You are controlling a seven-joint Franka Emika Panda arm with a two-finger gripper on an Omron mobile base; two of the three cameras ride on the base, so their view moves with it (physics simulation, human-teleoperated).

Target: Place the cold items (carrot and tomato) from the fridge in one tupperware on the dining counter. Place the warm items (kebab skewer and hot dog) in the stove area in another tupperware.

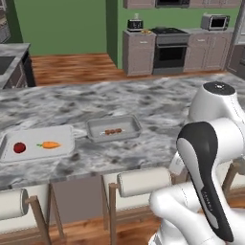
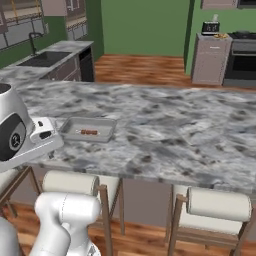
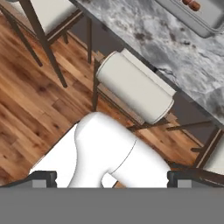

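On the dining counter [image 1: 143, 103], the left tupperware [image 1: 64, 136] holds tomato [image 1: 19, 148] and carrot [image 1: 50, 145]. The second tupperware [image 1: 134, 121] holds what looks like the kebab skewer [image 1: 113, 131] (small, blurry). No hot dog is in sight. The jaws are released.

Stools [image 1: 143, 182] at counter; stove [image 1: 170, 48], toaster [image 1: 136, 24], microwave [image 1: 214, 22] behind.

We find no readable text, label, brand, number or sign anywhere. The microwave [image 1: 215, 22] and toaster [image 1: 135, 24] on the far surface show blank faces, and the oven [image 1: 170, 50] front carries no legible marking.
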